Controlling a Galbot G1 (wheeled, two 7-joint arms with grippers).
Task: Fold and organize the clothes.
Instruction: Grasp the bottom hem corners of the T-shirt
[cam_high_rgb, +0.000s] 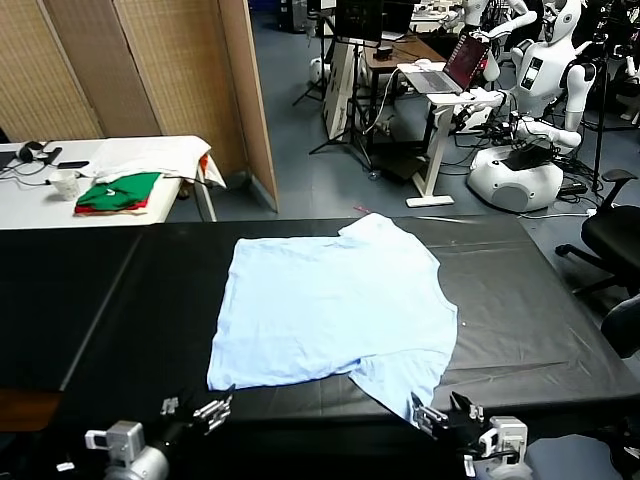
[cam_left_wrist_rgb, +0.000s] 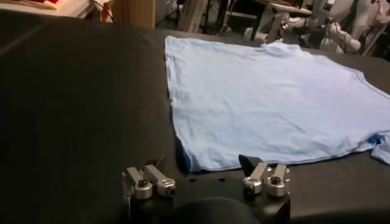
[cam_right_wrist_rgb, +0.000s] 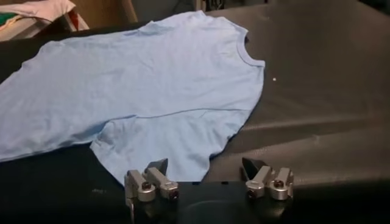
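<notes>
A pale sky-blue T-shirt, the clothes (cam_high_rgb: 330, 305), lies spread flat on the black table (cam_high_rgb: 520, 320), collar toward the right. One sleeve reaches the near edge at the right. My left gripper (cam_high_rgb: 200, 408) hovers open at the near edge, just short of the shirt's near left corner (cam_left_wrist_rgb: 192, 161). My right gripper (cam_high_rgb: 445, 418) is open too, beside the near sleeve's hem (cam_right_wrist_rgb: 164, 164). Neither holds anything. In the left wrist view the left gripper (cam_left_wrist_rgb: 207, 176) frames the shirt's hem; in the right wrist view the right gripper (cam_right_wrist_rgb: 207, 173) frames the sleeve edge.
A white side table (cam_high_rgb: 40, 200) at the far left carries folded green-and-red garments (cam_high_rgb: 118, 192), a white cloth (cam_high_rgb: 150, 155) and a cup (cam_high_rgb: 65, 184). Wicker screens (cam_high_rgb: 130, 70) stand behind. Other robots (cam_high_rgb: 530, 110), a desk with a laptop (cam_high_rgb: 445, 70) and an office chair (cam_high_rgb: 610, 235) sit at the far right.
</notes>
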